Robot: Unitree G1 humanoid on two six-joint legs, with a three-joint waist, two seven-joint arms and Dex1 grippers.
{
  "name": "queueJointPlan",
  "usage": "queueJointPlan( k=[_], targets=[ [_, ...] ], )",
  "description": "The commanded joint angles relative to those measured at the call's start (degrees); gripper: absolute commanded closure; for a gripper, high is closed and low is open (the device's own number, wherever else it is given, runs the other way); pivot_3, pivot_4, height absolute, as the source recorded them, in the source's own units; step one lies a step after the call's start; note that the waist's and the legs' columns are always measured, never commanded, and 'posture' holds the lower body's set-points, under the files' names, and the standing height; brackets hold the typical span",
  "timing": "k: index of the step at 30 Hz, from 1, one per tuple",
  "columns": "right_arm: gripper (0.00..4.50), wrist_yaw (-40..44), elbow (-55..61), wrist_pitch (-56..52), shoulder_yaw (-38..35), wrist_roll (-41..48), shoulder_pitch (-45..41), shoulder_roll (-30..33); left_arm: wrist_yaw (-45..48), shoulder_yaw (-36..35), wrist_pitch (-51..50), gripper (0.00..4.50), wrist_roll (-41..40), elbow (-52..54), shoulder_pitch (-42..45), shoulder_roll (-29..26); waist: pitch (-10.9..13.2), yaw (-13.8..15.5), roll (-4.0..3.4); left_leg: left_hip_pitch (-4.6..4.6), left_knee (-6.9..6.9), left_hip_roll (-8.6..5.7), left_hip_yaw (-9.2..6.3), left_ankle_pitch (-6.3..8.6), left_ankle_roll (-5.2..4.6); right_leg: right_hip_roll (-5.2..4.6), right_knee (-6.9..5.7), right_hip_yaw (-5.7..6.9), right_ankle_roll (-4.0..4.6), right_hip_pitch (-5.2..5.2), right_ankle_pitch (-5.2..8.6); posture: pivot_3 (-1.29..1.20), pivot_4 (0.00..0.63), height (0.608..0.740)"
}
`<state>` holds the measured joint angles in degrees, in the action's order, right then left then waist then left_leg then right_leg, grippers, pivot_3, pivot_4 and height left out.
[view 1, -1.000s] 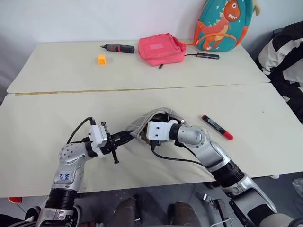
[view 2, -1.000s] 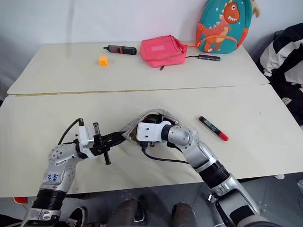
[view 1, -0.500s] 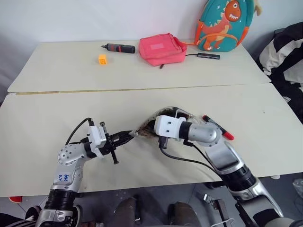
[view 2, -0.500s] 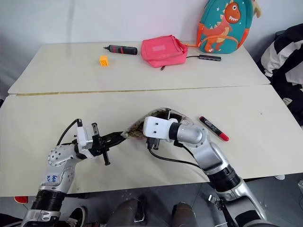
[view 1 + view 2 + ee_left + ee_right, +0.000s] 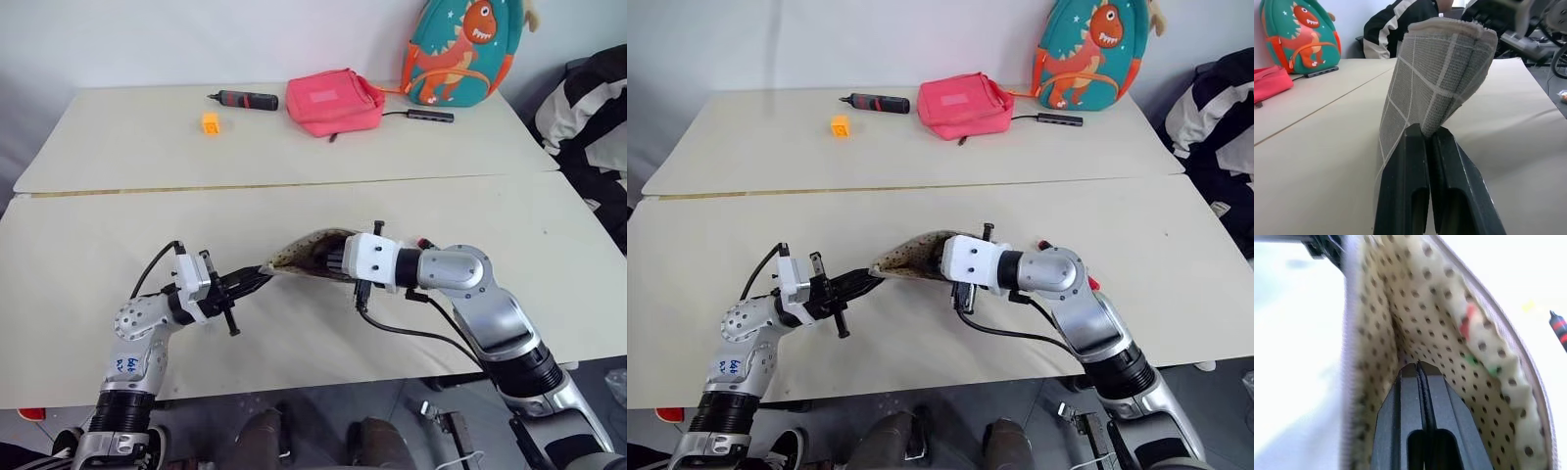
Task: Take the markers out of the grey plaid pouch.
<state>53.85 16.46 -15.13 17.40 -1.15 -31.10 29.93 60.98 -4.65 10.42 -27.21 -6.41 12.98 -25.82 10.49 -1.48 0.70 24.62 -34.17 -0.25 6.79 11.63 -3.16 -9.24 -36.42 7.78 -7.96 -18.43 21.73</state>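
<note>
The grey plaid pouch [image 5: 304,255] hangs above the near table, stretched between my two grippers. My left gripper [image 5: 257,279] is shut on its left corner, and the left wrist view shows the plaid fabric [image 5: 1440,73] pinched at the fingertips. My right gripper [image 5: 1417,364] is shut inside the pouch's open mouth. Its tips rest against the dotted lining [image 5: 1415,308], and I see nothing between them. A black marker with red ends [image 5: 1091,285] lies on the table behind my right forearm, mostly hidden. The tip [image 5: 1558,330] of the black-and-red tool on the far table also appears in the right wrist view.
On the far table lie a pink bag [image 5: 333,100], a black-and-red tool [image 5: 245,99], a small orange block [image 5: 211,121] and a dark bar [image 5: 431,116]. A dinosaur backpack [image 5: 456,54] leans on the wall. A striped garment [image 5: 593,117] sits at the right edge.
My right hand drew back to the right and upward, its fingers closing. The pouch went from bunched to stretched out flatter. The forearm now covers most of the marker on the table.
</note>
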Motion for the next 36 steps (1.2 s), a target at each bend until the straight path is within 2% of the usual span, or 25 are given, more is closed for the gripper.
queueJointPlan(
  k=[1,3,11,14,18,20,23,25,30,36],
  targets=[
    [4.31,-1.5,-0.8,0.0,0.2,0.2,-1.2,-1.6,-0.1,-1.2,-0.9,4.5,-2.2,1.5,0.7,0.7,0.0,0.0,0.0,0.0,-0.01,0.0,0.0,0.0,0.0,-0.01,0.02,0.0,0.0,0.0,0.0,0.0,0.15,0.74],
    [3.9,-3.3,-2.0,1.2,1.8,-2.3,-2.0,-2.8,-0.5,-1.5,-3.2,4.5,-4.1,2.0,0.8,1.3,0.0,-0.1,0.0,0.0,0.0,0.0,0.0,0.0,0.0,-0.01,0.0,0.0,0.0,-0.01,0.0,0.0,0.15,0.74],
    [1.17,-6.1,-6.0,-3.4,7.7,-9.3,-7.2,-6.9,2.3,-2.7,-12.4,4.5,-10.0,2.7,-0.4,1.4,0.0,-0.2,0.0,0.0,0.01,0.01,0.0,-0.01,0.01,0.04,-0.11,-0.02,0.0,-0.03,0.0,0.0,0.15,0.74],
    [1.17,-6.2,-7.1,-5.3,7.9,-10.0,-9.6,-8.2,4.0,-3.4,-16.0,4.5,-12.3,2.9,-0.9,1.0,0.0,-0.1,0.0,0.0,0.0,0.01,0.0,-0.01,0.01,0.04,-0.1,-0.02,0.0,-0.02,0.0,0.0,0.15,0.74],
    [1.17,-1.7,-8.0,-9.4,11.9,-12.0,-12.1,-7.0,4.2,-5.6,-21.0,4.5,-15.6,0.6,-0.8,1.7,0.0,-0.1,0.0,0.0,-0.01,0.0,-0.02,-0.01,0.01,0.04,-0.11,-0.04,0.0,-0.01,0.0,0.0,0.15,0.74],
    [1.17,-2.2,-8.9,-9.6,13.2,-13.7,-13.3,-7.7,4.3,-6.6,-23.2,4.5,-16.8,0.1,-0.5,1.8,0.0,-0.2,0.0,0.0,-0.01,0.0,-0.03,-0.01,0.01,0.04,-0.12,-0.04,0.0,-0.01,0.0,0.0,0.15,0.74],
    [1.17,-2.4,-8.8,-11.5,12.2,-12.2,-14.4,-10.2,4.6,-8.0,-25.6,4.5,-18.3,-0.5,0.3,1.6,0.0,-0.2,0.0,0.0,-0.01,0.01,-0.02,-0.02,0.01,0.07,-0.13,-0.03,0.0,-0.03,0.0,0.0,0.15,0.74],
    [1.17,-2.3,-8.8,-11.4,12.1,-13.3,-14.6,-9.2,4.0,-9.2,-28.4,4.5,-20.2,-0.5,1.1,1.7,0.0,-0.2,0.0,0.0,0.0,0.01,-0.02,-0.02,0.02,0.08,-0.12,-0.03,0.0,-0.03,0.0,0.0,0.15,0.74],
    [1.17,-2.7,-10.2,-13.7,12.3,-14.4,-16.1,-9.6,5.2,-9.6,-30.4,4.5,-19.3,-3.3,0.9,1.6,0.0,-0.2,0.0,0.0,0.0,0.0,-0.02,-0.01,0.02,0.07,-0.12,-0.04,0.0,-0.02,0.0,0.0,0.15,0.74],
    [1.17,-5.7,-14.8,-15.8,17.4,-19.9,-16.3,-11.5,5.8,-8.7,-31.5,4.5,-18.8,-3.0,1.6,1.9,0.0,-0.3,0.0,-0.01,0.01,0.01,-0.01,-0.01,0.04,0.09,-0.14,-0.06,0.01,-0.04,0.0,0.0,0.15,0.74]
  ],
)
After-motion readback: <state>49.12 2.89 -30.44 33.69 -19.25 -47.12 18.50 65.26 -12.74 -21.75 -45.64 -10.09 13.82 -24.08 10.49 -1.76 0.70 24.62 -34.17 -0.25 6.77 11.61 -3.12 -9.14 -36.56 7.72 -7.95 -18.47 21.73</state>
